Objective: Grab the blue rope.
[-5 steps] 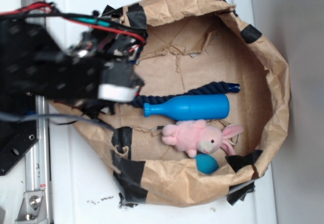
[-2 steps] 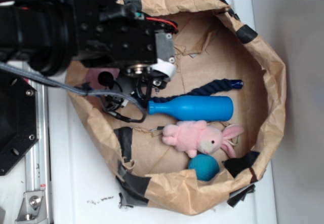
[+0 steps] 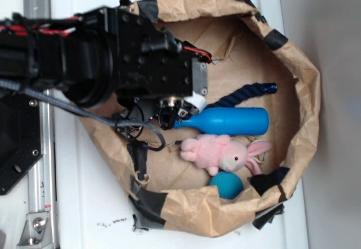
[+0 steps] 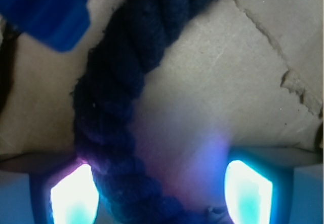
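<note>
Lying between the hand's [image 4: 162,193] spread fingers, the blue rope [image 4: 116,82].

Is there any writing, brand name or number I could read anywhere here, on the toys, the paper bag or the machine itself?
None that can be read.
The blue bottle, pink bunny, teal ball and blue rope show no print.
The brown paper bag carries only black tape patches.
The black robot arm shows no legible label.
</note>
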Robot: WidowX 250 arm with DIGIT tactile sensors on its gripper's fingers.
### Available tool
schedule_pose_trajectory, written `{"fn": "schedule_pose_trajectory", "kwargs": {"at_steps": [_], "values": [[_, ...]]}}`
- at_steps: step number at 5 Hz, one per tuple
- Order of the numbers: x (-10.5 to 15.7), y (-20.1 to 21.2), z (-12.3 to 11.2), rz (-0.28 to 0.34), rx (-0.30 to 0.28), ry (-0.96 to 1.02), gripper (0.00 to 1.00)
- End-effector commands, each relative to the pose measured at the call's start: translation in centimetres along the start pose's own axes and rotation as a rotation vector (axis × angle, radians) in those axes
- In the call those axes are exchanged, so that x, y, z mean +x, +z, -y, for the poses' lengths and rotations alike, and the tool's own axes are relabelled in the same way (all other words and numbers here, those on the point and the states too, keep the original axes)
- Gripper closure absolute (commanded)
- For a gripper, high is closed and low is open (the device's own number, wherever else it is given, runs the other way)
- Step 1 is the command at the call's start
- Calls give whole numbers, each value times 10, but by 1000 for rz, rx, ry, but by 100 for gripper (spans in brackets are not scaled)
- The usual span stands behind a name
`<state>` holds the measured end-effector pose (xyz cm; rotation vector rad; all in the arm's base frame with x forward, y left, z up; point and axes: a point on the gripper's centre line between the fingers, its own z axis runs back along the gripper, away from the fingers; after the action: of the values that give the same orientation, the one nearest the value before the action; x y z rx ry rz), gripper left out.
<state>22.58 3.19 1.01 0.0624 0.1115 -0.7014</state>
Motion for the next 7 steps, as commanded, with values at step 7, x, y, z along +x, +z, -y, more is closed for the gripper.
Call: {"fn": "schedule_pose_trajectory", "kwargs": {"at_steps": [7], "values": [[-3,39,-22,-79,190,272,100]]}}
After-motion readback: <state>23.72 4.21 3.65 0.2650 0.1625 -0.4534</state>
